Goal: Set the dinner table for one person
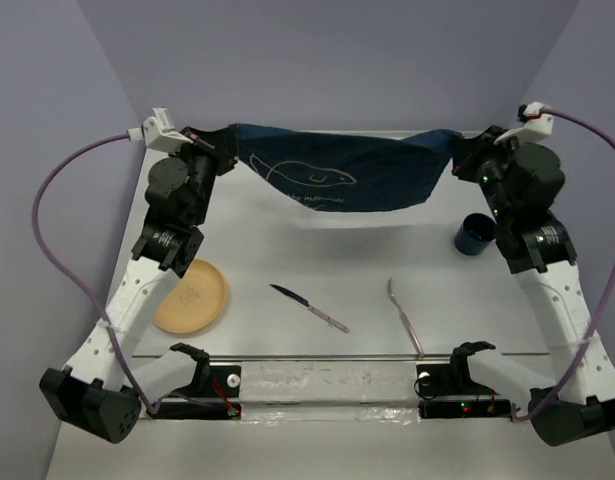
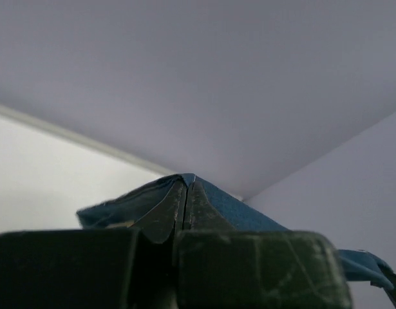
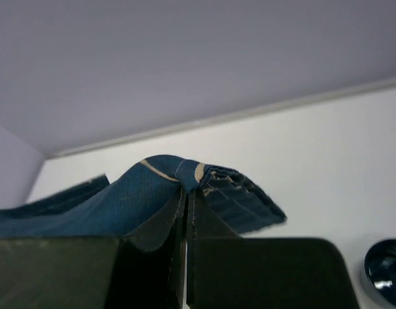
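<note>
The left hand (image 1: 227, 148) is closed tight on one corner of the blue cloth (image 1: 337, 175), and the right hand (image 1: 457, 152) is closed on the other corner. The cloth hangs between them over the far part of the white counter (image 1: 337, 260). On the counter lie a yellow plate (image 1: 190, 296) and a knife (image 1: 309, 307).

A cloth (image 1: 337, 172) hangs across the upper middle of the top view, one end in the left gripper (image 1: 230, 150) at upper left, the other in the right gripper (image 1: 453, 152) at upper right. On the table (image 1: 357, 265) below, a plate (image 1: 191, 297) lies lower left, a knife (image 1: 309, 308) centre, another utensil (image 1: 405, 318) right of it, and a cup (image 1: 474, 235) far right.
</note>
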You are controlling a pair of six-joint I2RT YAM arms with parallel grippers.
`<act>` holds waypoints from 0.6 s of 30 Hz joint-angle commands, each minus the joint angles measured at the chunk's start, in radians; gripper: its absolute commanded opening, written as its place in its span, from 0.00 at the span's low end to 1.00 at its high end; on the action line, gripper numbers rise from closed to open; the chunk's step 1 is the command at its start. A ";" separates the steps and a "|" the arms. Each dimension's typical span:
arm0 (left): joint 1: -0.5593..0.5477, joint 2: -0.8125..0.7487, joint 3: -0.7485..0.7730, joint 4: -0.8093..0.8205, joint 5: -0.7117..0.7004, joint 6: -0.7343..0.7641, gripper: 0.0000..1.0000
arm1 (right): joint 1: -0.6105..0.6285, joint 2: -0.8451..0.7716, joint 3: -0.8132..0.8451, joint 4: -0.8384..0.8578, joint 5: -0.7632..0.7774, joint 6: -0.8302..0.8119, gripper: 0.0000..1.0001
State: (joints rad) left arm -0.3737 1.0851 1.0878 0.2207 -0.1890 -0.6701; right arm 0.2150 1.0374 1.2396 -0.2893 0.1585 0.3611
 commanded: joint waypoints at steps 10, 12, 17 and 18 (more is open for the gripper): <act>0.004 -0.022 0.159 -0.011 -0.050 0.050 0.00 | -0.002 -0.007 0.210 -0.080 -0.034 -0.067 0.00; 0.030 0.028 0.190 -0.023 -0.043 0.058 0.00 | -0.002 0.044 0.213 -0.053 -0.011 -0.085 0.00; 0.130 0.180 0.293 -0.044 0.057 0.029 0.00 | -0.002 0.197 0.351 -0.018 -0.016 -0.132 0.00; 0.140 0.261 0.373 -0.062 0.072 0.032 0.00 | -0.002 0.263 0.385 -0.011 -0.025 -0.140 0.00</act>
State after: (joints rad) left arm -0.3000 1.2343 1.2942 0.1558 -0.1677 -0.6437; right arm 0.2157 1.1999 1.4849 -0.3447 0.1230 0.2829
